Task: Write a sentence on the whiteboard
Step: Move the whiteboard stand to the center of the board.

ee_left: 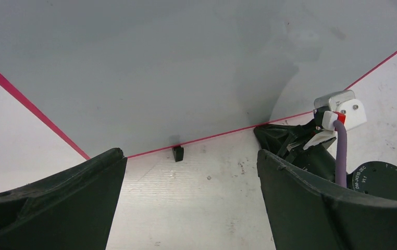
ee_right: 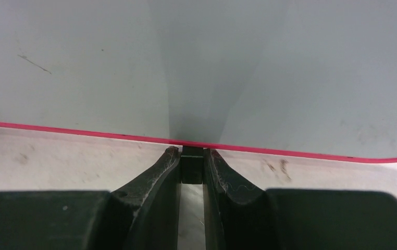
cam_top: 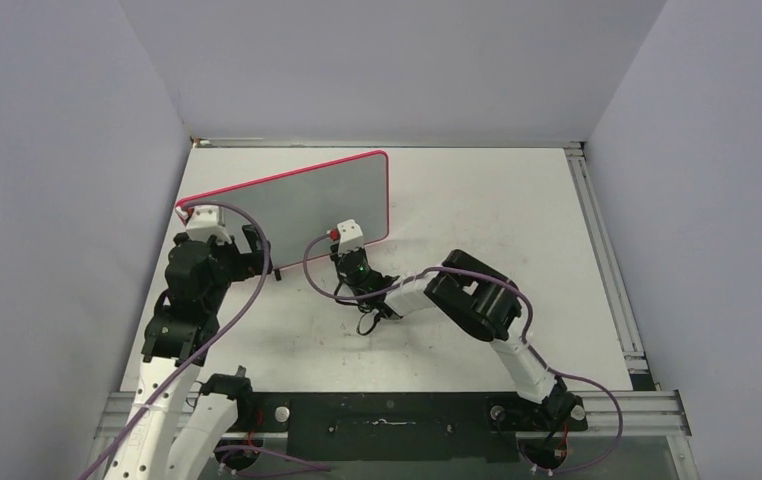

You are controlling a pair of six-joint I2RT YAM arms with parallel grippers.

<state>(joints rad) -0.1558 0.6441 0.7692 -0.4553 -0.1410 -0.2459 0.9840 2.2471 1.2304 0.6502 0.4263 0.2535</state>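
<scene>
The whiteboard (cam_top: 297, 200) stands tilted on its long edge at the back left of the table, pale grey with a red-pink rim. No sentence shows on the surface in view in any frame. My right gripper (cam_top: 344, 252) is at its lower edge, and in the right wrist view my right gripper (ee_right: 191, 153) is shut on a small black foot (ee_right: 191, 166) under the rim, below the whiteboard (ee_right: 248, 73). My left gripper (cam_top: 260, 252) is open and empty. In the left wrist view my left gripper (ee_left: 192, 162) faces the whiteboard (ee_left: 149, 67) and another black foot (ee_left: 177, 153), without touching them.
The white scuffed tabletop (cam_top: 477, 210) extends to the right of the board. Grey walls enclose the table on three sides. A metal rail (cam_top: 602, 250) runs along the right edge. The right arm's wrist camera (ee_left: 340, 108) and purple cable show close to my left gripper.
</scene>
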